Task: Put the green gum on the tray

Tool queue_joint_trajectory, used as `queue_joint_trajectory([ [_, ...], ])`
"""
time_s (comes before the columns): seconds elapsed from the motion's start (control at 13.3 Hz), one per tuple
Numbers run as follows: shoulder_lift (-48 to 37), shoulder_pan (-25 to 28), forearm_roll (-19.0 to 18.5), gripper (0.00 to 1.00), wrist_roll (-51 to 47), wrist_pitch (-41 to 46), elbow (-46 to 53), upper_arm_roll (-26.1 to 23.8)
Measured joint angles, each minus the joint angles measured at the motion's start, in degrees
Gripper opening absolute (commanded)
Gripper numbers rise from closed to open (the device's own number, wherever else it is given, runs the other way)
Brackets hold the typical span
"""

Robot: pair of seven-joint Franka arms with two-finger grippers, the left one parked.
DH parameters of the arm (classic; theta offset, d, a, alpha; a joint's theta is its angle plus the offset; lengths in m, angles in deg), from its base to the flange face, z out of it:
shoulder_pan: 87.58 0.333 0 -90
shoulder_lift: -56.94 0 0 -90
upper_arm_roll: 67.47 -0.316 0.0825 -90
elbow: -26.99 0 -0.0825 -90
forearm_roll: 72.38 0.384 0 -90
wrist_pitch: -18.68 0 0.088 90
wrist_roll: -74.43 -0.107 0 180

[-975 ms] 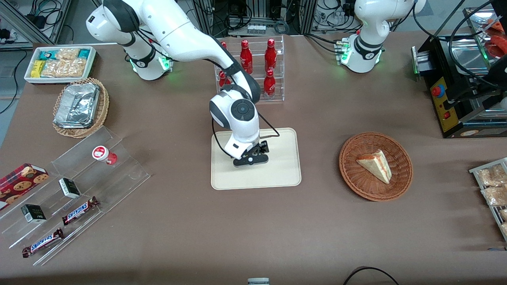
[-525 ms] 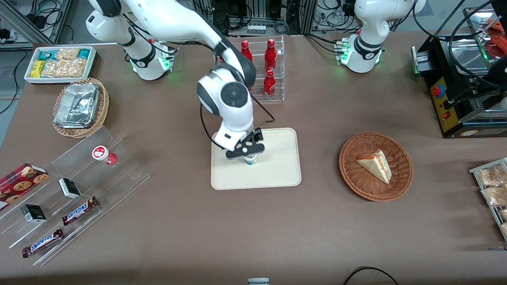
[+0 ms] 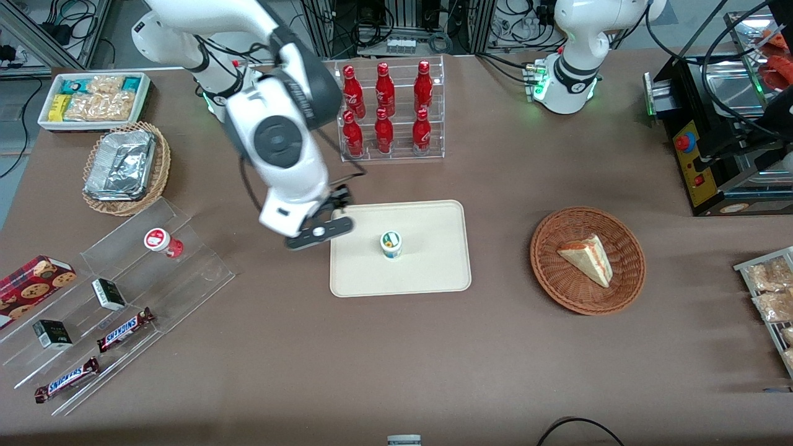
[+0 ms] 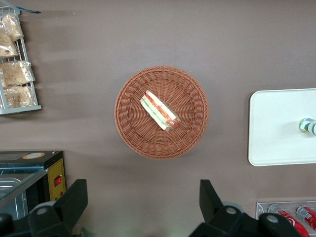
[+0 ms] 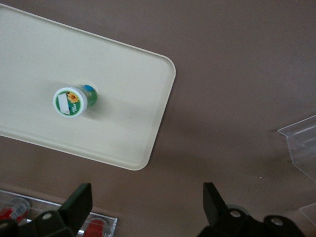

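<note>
Now you see the green gum [image 3: 391, 244] standing upright near the middle of the cream tray [image 3: 433, 279], at the front view's centre. Your gripper [image 3: 318, 231] hangs released and empty just off the tray's edge. Placement looks done; only withdrawal remains.

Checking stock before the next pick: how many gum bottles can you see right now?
2. The green gum stands upright on the tray; a red gum bottle sits on the clear stepped rack. The gripper, open, hangs above the tray's edge.
</note>
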Motion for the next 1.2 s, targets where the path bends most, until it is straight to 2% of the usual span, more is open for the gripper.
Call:
queue_joint_trajectory([
  [0.22, -2.0, -6.0, 0.0, 1.00, 5.0, 1.3, -0.4, 0.1],
  [0.6, -5.7, -19.1, 0.0, 1.00, 7.5, 1.5, -4.1, -0.3],
  [0.9, -10.6, -28.9, 0.0, 1.00, 8.2, 1.5, -7.6, -2.8],
  [1.2, -17.0, -35.2, 0.0, 1.00, 9.5, 3.9, -9.5, -5.0],
])
